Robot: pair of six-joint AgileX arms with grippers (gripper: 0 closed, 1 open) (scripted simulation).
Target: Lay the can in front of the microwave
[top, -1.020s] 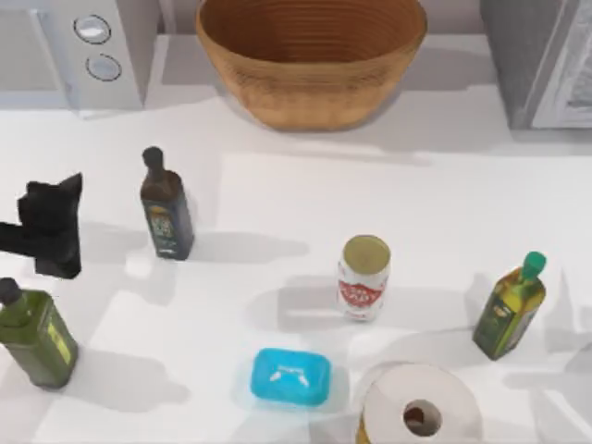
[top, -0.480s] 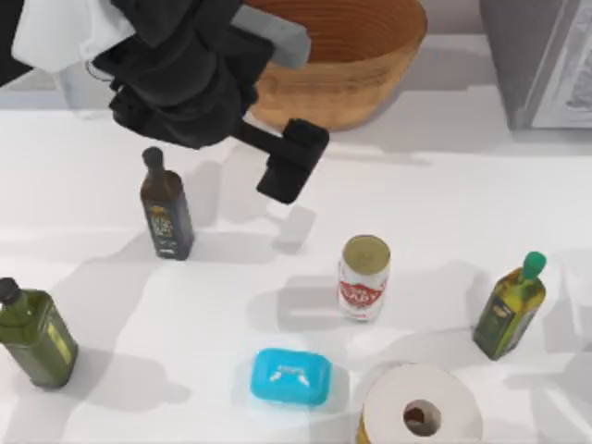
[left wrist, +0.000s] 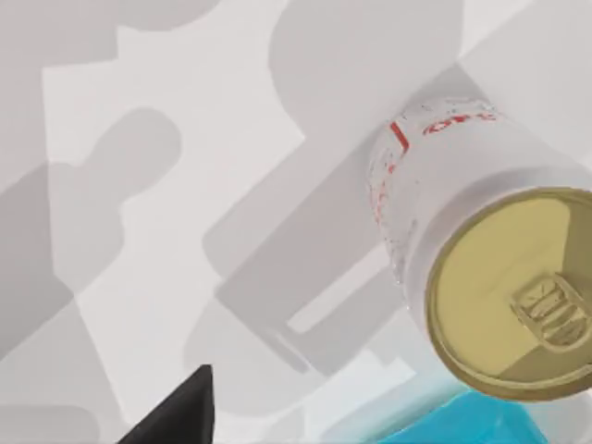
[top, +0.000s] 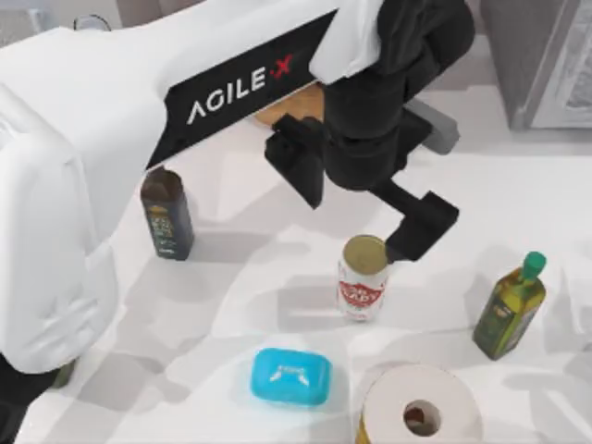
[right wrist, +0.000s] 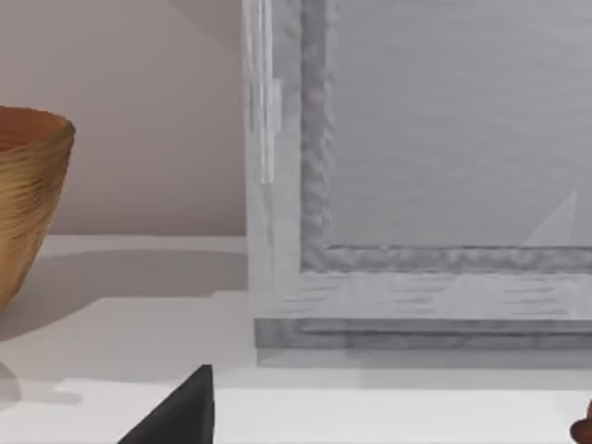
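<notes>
The can stands upright at the table's middle right: white with a red label and a dull gold top. In the left wrist view the can is close below the camera. My left gripper hangs open just behind and above it, one dark finger to the left and the other to the right of the can top, with nothing held. The long white left arm covers most of the microwave at the back left corner. My right arm is parked off the right side.
A dark bottle stands at the left and a green-capped oil bottle at the right. A blue soap box and a paper roll lie near the front edge. The wicker basket and a darker grey box stand at the back.
My left arm has swung from the table's left side across to the middle right, and its open gripper now hangs by the can. The can and the other objects have stayed put.
</notes>
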